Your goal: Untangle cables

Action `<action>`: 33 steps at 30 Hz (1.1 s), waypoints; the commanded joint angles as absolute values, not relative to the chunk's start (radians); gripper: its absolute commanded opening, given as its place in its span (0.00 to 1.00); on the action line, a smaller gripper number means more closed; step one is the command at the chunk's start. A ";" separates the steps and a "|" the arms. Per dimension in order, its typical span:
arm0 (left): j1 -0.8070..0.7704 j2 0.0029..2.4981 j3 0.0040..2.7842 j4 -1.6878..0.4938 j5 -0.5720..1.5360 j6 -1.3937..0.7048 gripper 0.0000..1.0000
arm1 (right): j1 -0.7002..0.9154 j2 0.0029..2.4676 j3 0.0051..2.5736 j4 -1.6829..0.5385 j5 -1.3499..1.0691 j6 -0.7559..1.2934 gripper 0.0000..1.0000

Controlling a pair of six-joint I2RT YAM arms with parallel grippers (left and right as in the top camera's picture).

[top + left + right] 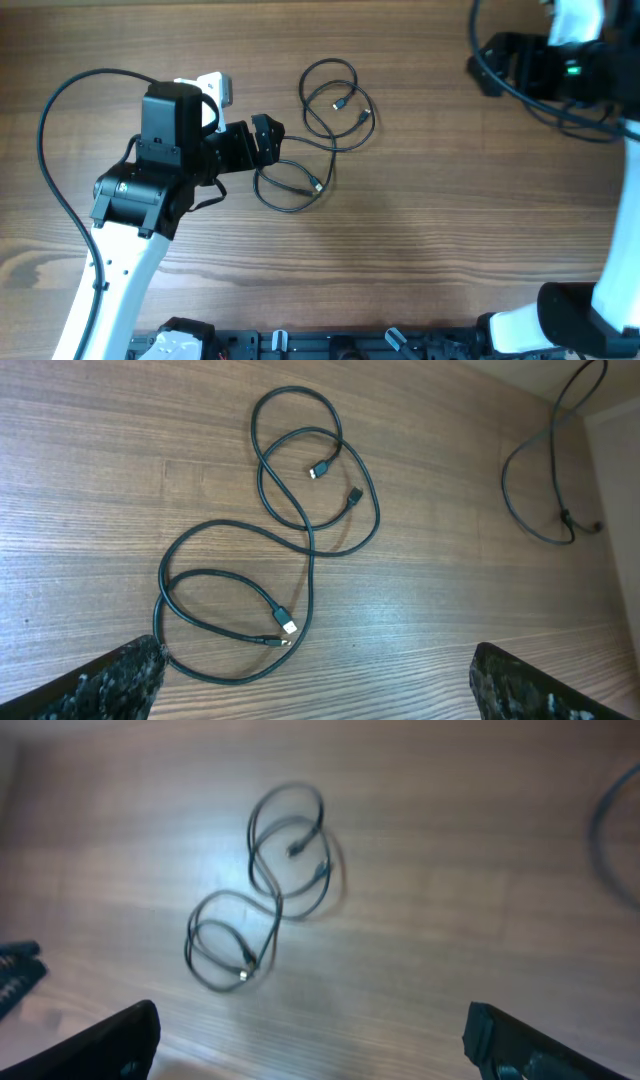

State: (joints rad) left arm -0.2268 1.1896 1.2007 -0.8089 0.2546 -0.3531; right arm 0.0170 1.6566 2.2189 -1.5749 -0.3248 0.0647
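Cables [311,550] lie in thin, floppy loops on the bench [100,460], just ahead of the left end effector [320,685]. Its jaws are wide and hold nothing. The right end effector [310,1040] is wide too, with the cables well ahead of it. They look light and bendy, so pinching near a plug [285,626] seems best.

This looks like a robotics lab bench. A bare wood-grain surface [430,220] has a black mounting rail [330,345] clamped along one edge. A white-and-black robot arm [150,190] rises near the rail's left end and a second arm [600,290] near its right end. A thick black supply cable [50,170] trails from the first arm. Far from the rail, a green indicator light [572,70] glows on the second arm's housing.
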 commanded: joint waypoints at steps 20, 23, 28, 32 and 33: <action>-0.206 1.357 1.211 -0.835 -0.060 -0.344 0.98 | 0.367 1.831 1.536 -0.950 -0.287 0.539 0.74; -0.190 1.380 1.211 -0.817 -0.083 -0.344 1.00 | 0.403 1.876 1.536 -0.927 -0.210 0.667 0.63; -0.159 1.391 1.211 -0.793 -0.084 -0.344 1.00 | 0.426 1.953 1.536 -0.870 -0.189 0.751 0.53; -0.150 1.391 1.211 -0.778 -0.084 -0.344 1.00 | 0.426 2.016 1.536 -0.854 -0.155 0.814 0.53; -0.150 1.391 1.211 -0.778 -0.084 -0.344 1.00 | 0.426 2.035 1.536 -0.849 -0.153 0.827 0.53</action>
State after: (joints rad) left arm -0.1577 1.3830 1.2011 -0.7849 -0.0635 -0.3531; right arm 0.4229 1.9755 1.5402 -0.8616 -0.2058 0.7391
